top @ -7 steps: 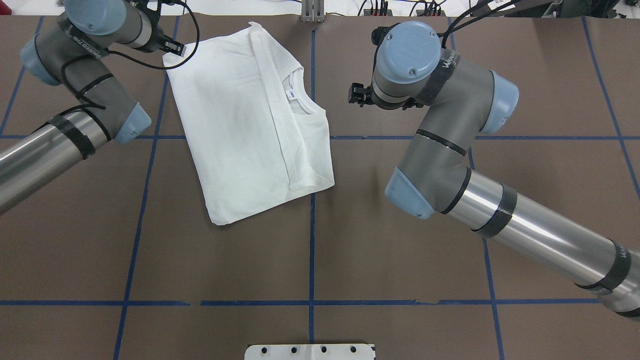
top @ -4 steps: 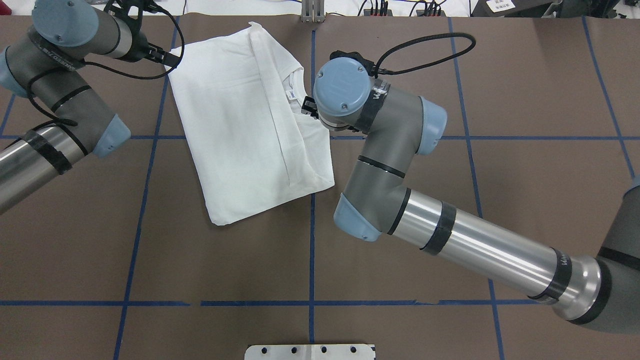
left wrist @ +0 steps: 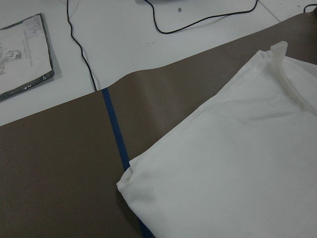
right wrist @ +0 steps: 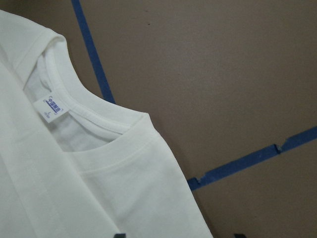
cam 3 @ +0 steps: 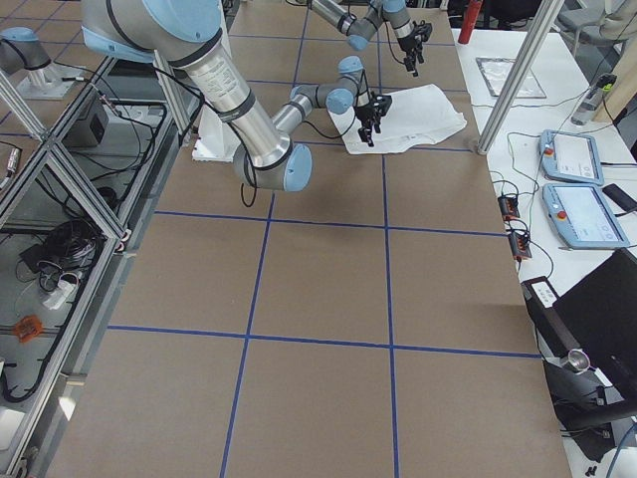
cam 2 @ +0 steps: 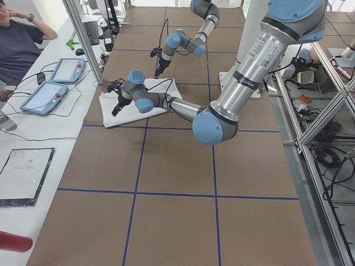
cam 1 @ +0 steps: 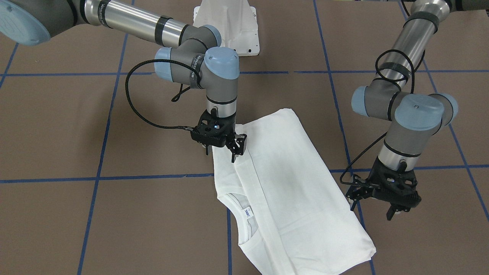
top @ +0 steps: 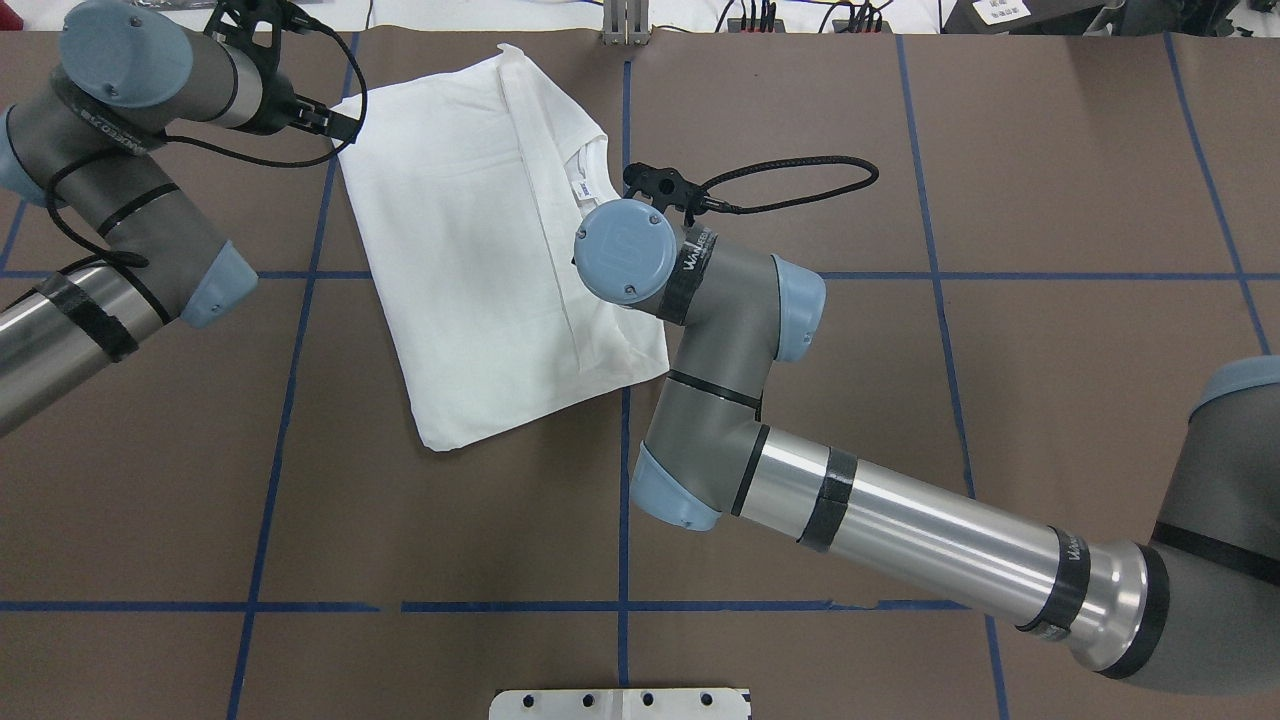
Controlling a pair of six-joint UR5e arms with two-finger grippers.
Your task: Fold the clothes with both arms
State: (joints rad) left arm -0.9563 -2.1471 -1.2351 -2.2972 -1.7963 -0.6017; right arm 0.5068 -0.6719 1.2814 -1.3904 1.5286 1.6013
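The right end effector (cam 1: 221,152) points down at a slant over one long edge of the T-shirt (cam 1: 290,183). Its two fingers are apart, with one on each side of that edge. The tips are very low, but I cannot tell if they touch the cloth. The wrist camera looks down at the neck hole and the small neck label (right wrist: 52,106). The two dark finger tips show at the bottom of that picture, with a wide gap between them.

Above the fingers the wrist leans. Then the right arm (top: 900,520) bends twice at its grey joints. Its long silver tube runs back across the tabletop (top: 900,150) to the robot.

The left end effector (cam 1: 372,210) hangs just beside the other long edge of the T-shirt, near a far corner. It is over the bare brown tabletop and not on the cloth. Its fingers are apart too, and they hold nothing. The wrist above it points down and leans a little. The left arm (top: 50,320) folds at the elbow and goes back toward the robot.

The T-shirt is white and folded into a long shape. It lies flat on the tabletop between the two arms, on the far side from the robot, across blue tape lines (top: 623,500).
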